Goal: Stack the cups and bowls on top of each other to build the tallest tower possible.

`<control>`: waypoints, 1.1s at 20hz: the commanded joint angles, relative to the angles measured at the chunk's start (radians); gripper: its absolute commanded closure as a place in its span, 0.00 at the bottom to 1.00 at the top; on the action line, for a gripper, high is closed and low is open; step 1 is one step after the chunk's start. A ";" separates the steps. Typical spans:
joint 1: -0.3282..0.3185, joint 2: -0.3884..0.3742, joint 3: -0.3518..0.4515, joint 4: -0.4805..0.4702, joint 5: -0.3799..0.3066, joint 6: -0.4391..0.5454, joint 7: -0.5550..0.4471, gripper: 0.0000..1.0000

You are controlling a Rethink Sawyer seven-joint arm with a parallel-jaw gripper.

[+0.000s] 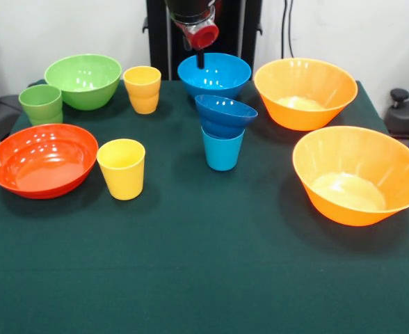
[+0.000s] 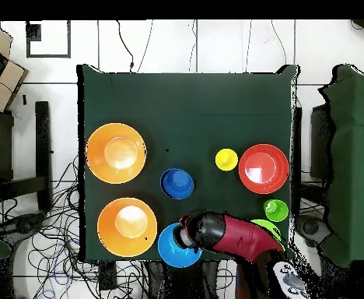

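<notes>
bowls and cups are sitting spread over a dark green surface (image 1: 204,278), all upright. near the middle, a small dark blue bowl (image 1: 225,115) is resting tilted on the rim of a light blue cup (image 1: 222,151), and that pair is forming the only stack so far. from overhead the stack (image 2: 177,183) is showing as one blue disc.

behind it in the front view, a medium light blue bowl (image 1: 215,74) is standing at the far edge, and the gripper (image 1: 200,58) is hanging just over its rim, below a red and black wrist. only a thin dark tip is showing there, so i cannot tell how far apart the fingers are, and nothing is visibly held. overhead, the red arm (image 2: 236,233) is reaching across to the same bowl (image 2: 173,247).

two large orange bowls are lying on the right side of the front view, one at the far side (image 1: 305,92) and one nearer the camera (image 1: 359,174), well apart from the stack. on the left, a wide red-orange bowl (image 1: 43,159) is sitting just beside a yellow cup (image 1: 122,168). farther back, a green bowl (image 1: 83,81) is standing between a green cup (image 1: 41,104) and a second yellow cup (image 1: 142,88).
</notes>
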 commanded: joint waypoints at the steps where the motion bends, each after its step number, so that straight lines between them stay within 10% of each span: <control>1: -0.063 -0.047 0.100 0.040 -0.117 -0.074 -0.150 0.00; 22: -0.069 0.020 0.133 0.011 -0.190 -0.114 -0.049 0.00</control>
